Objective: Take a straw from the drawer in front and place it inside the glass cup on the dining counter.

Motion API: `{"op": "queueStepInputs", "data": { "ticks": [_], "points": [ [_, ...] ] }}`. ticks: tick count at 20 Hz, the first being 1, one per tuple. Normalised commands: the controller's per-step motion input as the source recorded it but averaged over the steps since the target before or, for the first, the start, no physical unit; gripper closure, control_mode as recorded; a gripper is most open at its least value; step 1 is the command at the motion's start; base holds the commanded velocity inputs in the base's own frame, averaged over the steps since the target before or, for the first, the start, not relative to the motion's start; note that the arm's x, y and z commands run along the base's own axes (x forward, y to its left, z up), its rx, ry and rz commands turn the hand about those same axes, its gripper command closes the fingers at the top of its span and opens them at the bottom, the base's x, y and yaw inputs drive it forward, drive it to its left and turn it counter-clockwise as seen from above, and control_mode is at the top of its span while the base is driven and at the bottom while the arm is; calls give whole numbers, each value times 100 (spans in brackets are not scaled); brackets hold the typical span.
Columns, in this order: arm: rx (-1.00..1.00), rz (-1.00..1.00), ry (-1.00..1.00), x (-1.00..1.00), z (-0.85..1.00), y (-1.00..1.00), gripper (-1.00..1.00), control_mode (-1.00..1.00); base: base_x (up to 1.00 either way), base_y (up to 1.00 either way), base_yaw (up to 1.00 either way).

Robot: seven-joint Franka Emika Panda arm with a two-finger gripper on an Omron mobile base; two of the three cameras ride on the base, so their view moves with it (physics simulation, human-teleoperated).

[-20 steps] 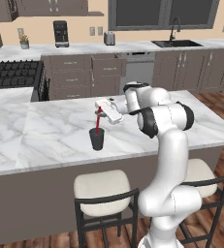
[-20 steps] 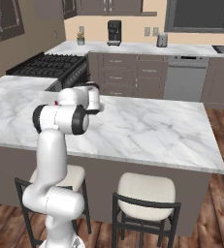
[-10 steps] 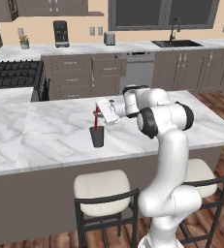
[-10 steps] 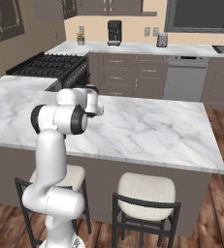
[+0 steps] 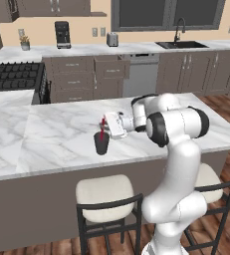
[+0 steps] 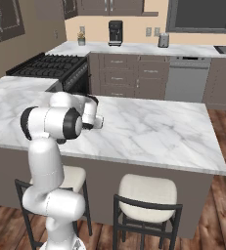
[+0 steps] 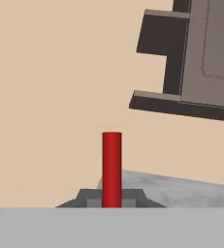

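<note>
No readable text, labels, brands or numbers anywhere: cabinets, appliances and counters all render plain, with no legible markings on any surface.

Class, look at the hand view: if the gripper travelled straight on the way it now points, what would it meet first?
Probably nothing near. Beyond the straw held in the shut gripper, the line runs over the marble counter edge toward the beige wall; depth is unclear.

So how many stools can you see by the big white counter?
2. One stool is under the dining counter near the glass cup; the other stool is in plain view to the right of the robot's arm. More could be out of view.
</note>
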Motion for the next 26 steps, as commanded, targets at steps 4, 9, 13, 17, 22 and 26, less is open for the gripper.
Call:
{"op": "queueStepInputs", "data": {
  "ticks": [4,9,13,17,22,26],
  "points": [
    [0,-14,0,-24,-1,0,100,-100,0,0,0],
    [0,-13,0,0,0,3,-100,-100,0,0,0],
    [0,-14,0,2,0,0,-100,-100,0,0,0],
    [-3,-14,0,4,0,-1,-100,-100,0,0,0],
    [-7,-13,0,1,9,-3,-100,-100,0,0,0],
    [-6,-7,-1,-18,80,-12,-100,-100,0,0,0]
  ]
}}
